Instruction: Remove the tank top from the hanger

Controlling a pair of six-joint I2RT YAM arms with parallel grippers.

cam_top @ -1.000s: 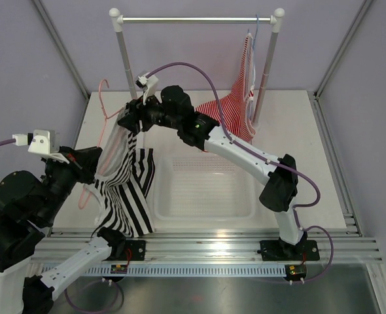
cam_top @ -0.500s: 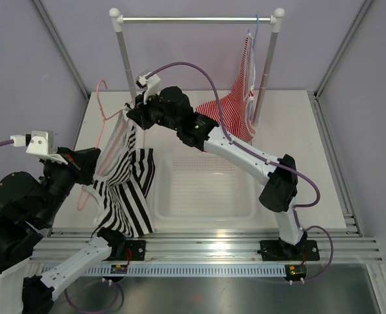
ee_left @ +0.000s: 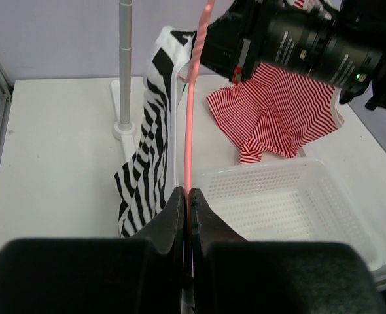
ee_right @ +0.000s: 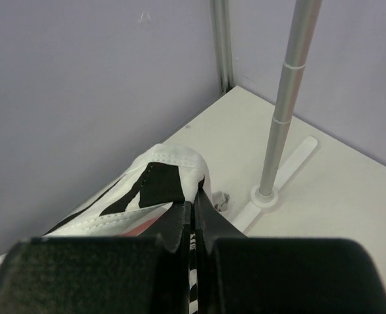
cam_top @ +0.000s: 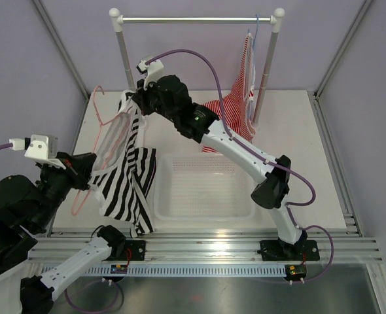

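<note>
Two pincers, both clamped. The right gripper (ee_right: pixel 194 196) bites the tank top's (cam_top: pixel 124 186) white-edged strap, up beyond the basket's (cam_top: pixel 206 216) left corner. The left gripper (ee_left: pixel 186 194) pinches the hanger's (ee_left: pixel 193 98) pink wire, left of the basket. We see the tank top draped down from that strap, its striped hem just beside the basket's left wall. Behind the basket, a red top (cam_top: pixel 235 114) hangs from the rack (cam_top: pixel 196 19), its lower part spread on the white table (cam_top: pixel 298 144). Lilac walls all round.
</note>
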